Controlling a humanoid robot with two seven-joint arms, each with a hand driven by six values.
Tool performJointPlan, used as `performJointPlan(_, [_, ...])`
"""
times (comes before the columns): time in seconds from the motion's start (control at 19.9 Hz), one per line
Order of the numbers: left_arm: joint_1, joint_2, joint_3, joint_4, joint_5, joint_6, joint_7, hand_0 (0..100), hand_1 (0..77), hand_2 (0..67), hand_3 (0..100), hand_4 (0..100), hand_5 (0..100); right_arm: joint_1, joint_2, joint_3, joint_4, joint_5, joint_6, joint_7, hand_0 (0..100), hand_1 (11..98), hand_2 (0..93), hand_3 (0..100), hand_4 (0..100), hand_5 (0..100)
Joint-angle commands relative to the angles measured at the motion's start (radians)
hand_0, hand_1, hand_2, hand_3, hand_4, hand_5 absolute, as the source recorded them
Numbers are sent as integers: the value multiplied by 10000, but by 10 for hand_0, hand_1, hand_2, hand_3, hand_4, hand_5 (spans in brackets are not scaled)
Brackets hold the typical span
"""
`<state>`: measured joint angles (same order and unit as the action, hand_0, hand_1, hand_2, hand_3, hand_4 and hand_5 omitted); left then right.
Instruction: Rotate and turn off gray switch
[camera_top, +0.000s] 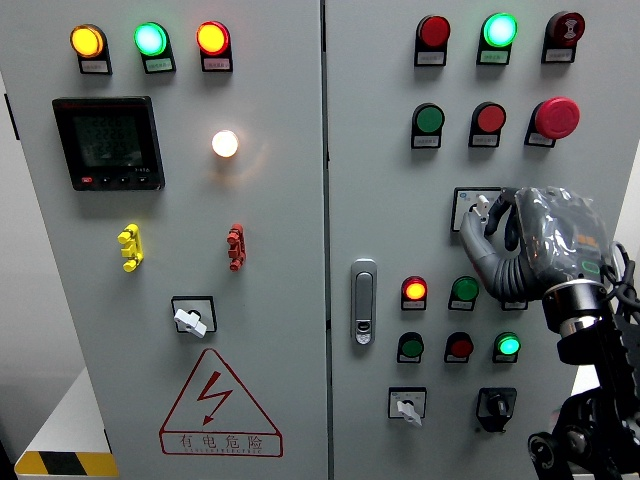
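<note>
The right hand (535, 240) is reaching up from the lower right to the right door (480, 70) of a gray cabinet, its fingers (480, 250) curling in around the gray switch (482, 208), which is sitting on a square plate at the door's mid height, just under a row of green, red and mushroom-shaped red buttons. The fingertips are touching the knob, but the hand is hiding most of it, so I cannot tell how firmly it is being gripped or which way the knob is pointing. Below the hand, small lamps are glowing red (415, 291) and green (509, 346) among unlit ones, and two more switches, a white one (407, 406) and a black one (495, 406), are sitting along the bottom. A metal latch (364, 301) is standing near the door's left edge. On the left door (280, 400), amber (87, 41), green (150, 39) and orange (212, 38) lamps are shining in a top row, a white lamp (225, 143) is glowing beside a dark meter (108, 143) whose digits are too small to read, and a yellow toggle (129, 247) and a red toggle (235, 246) are hanging beneath. Lower down another white switch (192, 318) is sitting above a red triangular sign (218, 405) showing a lightning bolt and the characters 有电危险. The little labels under the lamps are too blurred to read.
</note>
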<state>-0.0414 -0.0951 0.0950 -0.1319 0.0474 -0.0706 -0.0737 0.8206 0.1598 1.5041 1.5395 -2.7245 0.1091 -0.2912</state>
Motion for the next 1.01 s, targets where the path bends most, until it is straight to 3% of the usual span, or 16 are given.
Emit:
performJointPlan(0.0, [0, 0, 1, 0, 1, 0, 0, 886, 0, 134, 187, 82, 109, 0, -3, 7, 6, 1, -2, -2, 644, 359, 711, 931, 1000, 1000])
performJointPlan(0.25, [0, 0, 1, 0, 1, 0, 0, 886, 0, 134, 187, 82, 109, 0, -3, 22, 36, 32, -17, -2, 652, 355, 678, 933, 1000, 1000])
performJointPlan(0.45, [0, 0, 1, 0, 1, 0, 0, 885, 0, 134, 187, 82, 109, -122, 28, 129, 189, 78, -139, 120, 704, 313, 547, 932, 1000, 1000])
performJointPlan(0.6, [0, 0, 1, 0, 1, 0, 0, 885, 0, 134, 187, 82, 109, -413, 28, 252, 618, 78, -248, 457, 741, 278, 541, 941, 859, 1000])
performJointPlan(0.7, [0, 0, 1, 0, -14, 0, 0, 886, 0, 134, 187, 82, 109, -582, 12, 344, 803, 78, -248, 489, 701, 261, 527, 956, 837, 1000])
performJointPlan(0.8, [0, 0, 1, 0, 1, 0, 0, 885, 0, 134, 187, 82, 109, -659, 12, 375, 987, 78, -248, 489, 582, 274, 515, 893, 824, 1000])
performJointPlan(0.96, [0, 0, 1, 0, -14, 0, 0, 885, 0, 133, 188, 82, 109, -751, 12, 467, 1232, 78, -248, 535, 510, 276, 504, 841, 779, 1000])
